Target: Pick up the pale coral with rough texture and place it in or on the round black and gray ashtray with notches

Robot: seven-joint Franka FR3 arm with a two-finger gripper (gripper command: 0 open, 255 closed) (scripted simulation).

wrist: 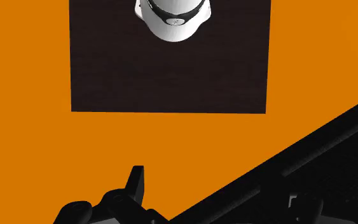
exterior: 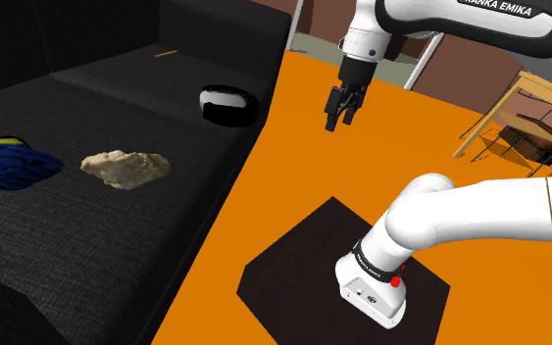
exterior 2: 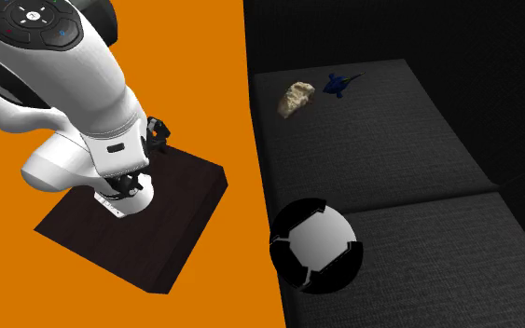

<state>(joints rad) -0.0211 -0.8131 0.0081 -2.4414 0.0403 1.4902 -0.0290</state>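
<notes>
**Inventory: gripper idle over the floor, coral waiting on the sofa seat**

Item 1, my gripper [exterior: 337,123]: black, two fingers standing apart with nothing between them; it hangs over the orange floor [exterior: 293,176], out beyond the sofa's front edge; I judge that no approach to the coral is begun.

Item 2, pale coral [exterior: 125,168]: rough, cream-tan lump; lies flat on the black sofa seat [exterior: 87,255], nearer the seat's front edge than its back; well apart from my gripper; its low, broad lie suggests I must come down from above and close across its narrower width.

Item 3, ashtray [exterior: 229,105]: round, glossy black with pale grey panels; sits on the neighbouring cushion, close to the seat's front edge; the seam between the cushions runs between it and the coral.

Item 4, blue object [exterior: 9,165]: just beside the coral, toward the seat's back; not mine to take; near enough that a careless reach could nudge it.

Item 5, dark stand [exterior: 293,260]: carries my arm, on the floor in front of the sofa.
</notes>
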